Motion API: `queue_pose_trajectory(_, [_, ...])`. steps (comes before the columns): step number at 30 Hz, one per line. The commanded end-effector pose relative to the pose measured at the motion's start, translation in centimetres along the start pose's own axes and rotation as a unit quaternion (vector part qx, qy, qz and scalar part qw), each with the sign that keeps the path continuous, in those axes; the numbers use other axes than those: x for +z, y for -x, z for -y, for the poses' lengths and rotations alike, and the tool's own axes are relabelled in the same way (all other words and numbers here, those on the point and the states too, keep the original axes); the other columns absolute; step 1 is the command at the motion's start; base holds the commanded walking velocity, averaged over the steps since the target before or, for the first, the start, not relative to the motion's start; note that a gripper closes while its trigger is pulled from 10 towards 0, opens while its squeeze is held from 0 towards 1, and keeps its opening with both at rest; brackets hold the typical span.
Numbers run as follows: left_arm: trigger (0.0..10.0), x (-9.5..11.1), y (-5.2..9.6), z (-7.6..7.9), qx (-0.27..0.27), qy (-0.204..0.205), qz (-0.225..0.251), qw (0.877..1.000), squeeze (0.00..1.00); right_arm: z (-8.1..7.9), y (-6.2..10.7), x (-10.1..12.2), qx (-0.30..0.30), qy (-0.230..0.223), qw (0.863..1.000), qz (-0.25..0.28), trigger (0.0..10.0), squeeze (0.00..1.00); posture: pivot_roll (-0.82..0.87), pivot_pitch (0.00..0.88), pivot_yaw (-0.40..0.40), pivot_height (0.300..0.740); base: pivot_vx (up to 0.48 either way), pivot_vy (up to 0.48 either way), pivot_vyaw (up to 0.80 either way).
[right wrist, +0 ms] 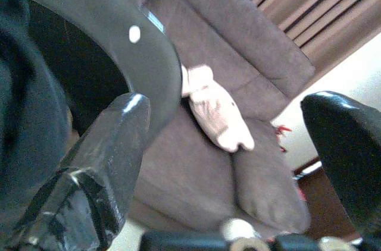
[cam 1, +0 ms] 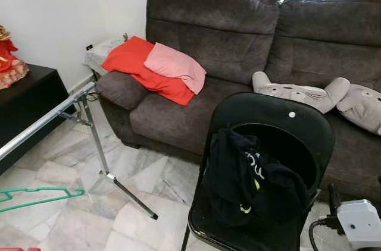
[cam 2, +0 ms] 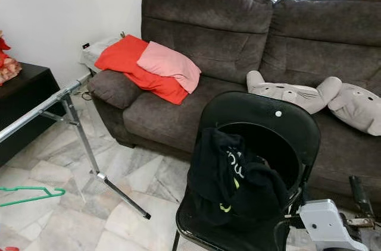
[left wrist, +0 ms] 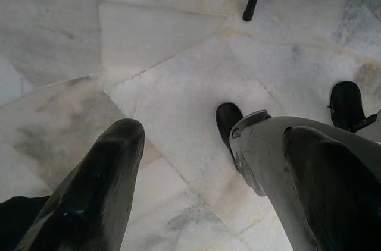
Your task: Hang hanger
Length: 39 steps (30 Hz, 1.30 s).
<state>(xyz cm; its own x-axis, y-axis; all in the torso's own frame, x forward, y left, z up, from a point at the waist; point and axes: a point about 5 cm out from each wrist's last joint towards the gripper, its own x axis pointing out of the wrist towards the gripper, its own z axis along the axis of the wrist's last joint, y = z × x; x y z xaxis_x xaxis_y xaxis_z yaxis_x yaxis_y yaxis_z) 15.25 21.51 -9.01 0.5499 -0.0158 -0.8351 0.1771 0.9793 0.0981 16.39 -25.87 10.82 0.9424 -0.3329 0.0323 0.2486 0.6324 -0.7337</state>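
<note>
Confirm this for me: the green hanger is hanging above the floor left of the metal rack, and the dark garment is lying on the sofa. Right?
Not quite. The dark garment is draped on the black chair, not on the sofa, as the left eye view shows. The green hanger is indeed hanging above the floor, left of the metal rack.

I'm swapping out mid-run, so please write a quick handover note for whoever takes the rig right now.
Left gripper: open, empty, hanging low over the marble floor.
Right gripper: open, empty, raised beside the black chair, pointing toward the sofa.
Green hanger: hanging at the robot's lower left, near the metal rack.
Dark garment: draped over the chair.
Done: nothing in either gripper yet.
Left: probably pick up the garment and get it on a hanger on the rack.
</note>
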Motion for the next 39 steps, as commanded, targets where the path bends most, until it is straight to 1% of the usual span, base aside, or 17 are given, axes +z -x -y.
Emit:
queue_pose_trajectory(1, [10.0,-0.4,0.1,-0.1,-0.002,-0.006,-0.013,1.0,0.0,-0.6,0.3,-0.8,0.014,0.022,0.999,-0.022,10.0,0.0,-0.05,0.046,0.01,0.74,0.0,0.0,0.0])
queue_pose_trajectory(4, [10.0,-0.4,0.1,-0.1,-0.001,-0.006,-0.013,1.0,0.0,-1.2,0.4,-1.5,0.038,0.059,0.997,-0.022,10.0,0.0,-0.05,0.044,0.008,0.74,0.0,0.0,0.0])
queue_pose_trajectory(5, [10.0,-0.4,0.1,-0.1,-0.001,-0.006,-0.014,1.0,0.0,-1.6,0.4,-1.8,0.055,0.093,0.994,-0.014,10.0,0.0,-0.05,0.043,0.008,0.74,0.0,0.0,0.0])
queue_pose_trajectory(7, [10.0,-0.5,0.1,-0.1,-0.001,-0.006,-0.014,1.0,0.0,-2.1,0.5,-2.2,0.074,0.111,0.991,-0.016,10.0,0.0,-0.05,0.042,0.007,0.74,0.0,0.0,0.0])
queue_pose_trajectory(11, [10.0,-0.5,0.1,-0.1,-0.002,-0.005,-0.015,1.0,0.0,-2.9,0.6,-3.4,0.088,0.114,0.989,-0.035,10.0,0.0,-0.04,0.039,0.007,0.74,0.0,0.0,0.0])
queue_pose_trajectory(12, [10.0,-0.5,0.1,-0.1,-0.003,-0.005,-0.015,1.0,0.0,-3.0,0.6,-3.4,0.089,0.115,0.989,-0.035,10.0,0.0,-0.04,0.039,0.007,0.74,0.0,0.0,0.0])
queue_pose_trajectory(14, [10.0,-0.5,0.1,-0.2,-0.004,-0.009,-0.015,1.0,0.0,-3.7,0.5,-3.3,0.11,0.115,0.987,-0.025,10.0,0.0,-0.04,0.035,0.008,0.74,0.0,0.0,0.0])
queue_pose_trajectory(16, [10.0,-0.5,0.1,-0.2,-0.003,-0.009,-0.015,1.0,0.0,-3.9,0.5,-3.3,0.115,0.114,0.987,-0.024,10.0,0.0,-0.04,0.034,0.009,0.74,0.0,0.0,0.0])
queue_pose_trajectory(17, [10.0,-0.5,0.1,-0.2,-0.003,-0.01,-0.016,1.0,0.0,-4.4,0.5,-3.5,0.126,0.12,0.984,-0.021,10.0,0.99,-0.04,0.029,0.009,0.74,0.0,0.0,0.0])
queue_pose_trajectory(19, [10.0,-0.5,0.1,-0.2,-0.003,-0.01,-0.016,1.0,0.0,-4.5,0.5,-3.5,0.126,0.122,0.984,-0.022,10.0,1.0,-0.03,0.026,0.01,0.74,0.0,0.0,0.0])
queue_pose_trajectory(22, [10.0,-0.5,0.1,-0.2,-0.002,-0.011,-0.015,1.0,0.0,-4.9,0.2,-3.4,0.123,0.13,0.984,-0.016,10.0,1.0,-0.03,0.022,0.011,0.74,0.0,0.0,0.0])
queue_pose_trajectory(23, [10.0,-0.5,0.1,-0.2,-0.003,-0.012,-0.015,1.0,0.0,-5.0,0.0,-3.3,0.124,0.127,0.984,-0.012,10.0,0.71,-0.03,0.022,0.011,0.74,0.0,0.0,0.0])
queue_pose_trajectory(24, [10.0,-0.5,0.1,-0.2,-0.003,-0.012,-0.015,1.0,0.0,-5.1,-0.1,-3.2,0.127,0.133,0.983,-0.007,10.0,0.0,-0.04,0.022,0.01,0.74,0.0,0.0,0.0])
queue_pose_trajectory(27, [10.0,-0.4,0.1,-0.2,-0.003,-0.012,-0.015,1.0,0.0,-5.4,-0.5,-3.0,0.129,0.131,0.983,-0.002,10.0,0.0,-0.03,0.025,0.007,0.74,0.0,0.0,0.0])
queue_pose_trajectory(34, [10.0,-0.5,0.1,-0.2,-0.002,-0.009,-0.015,1.0,0.0,-5.5,-0.9,-2.7,0.133,0.13,0.983,0.005,10.0,0.0,-0.03,0.033,0.001,0.74,0.0,0.0,0.0])
queue_pose_trajectory(39, [10.0,-0.6,0.1,-0.1,-0.004,-0.006,-0.017,1.0,0.0,-5.9,-0.5,-2.6,0.144,0.123,0.982,0.007,10.0,0.0,-0.03,0.038,-0.001,0.74,0.0,0.0,0.0])
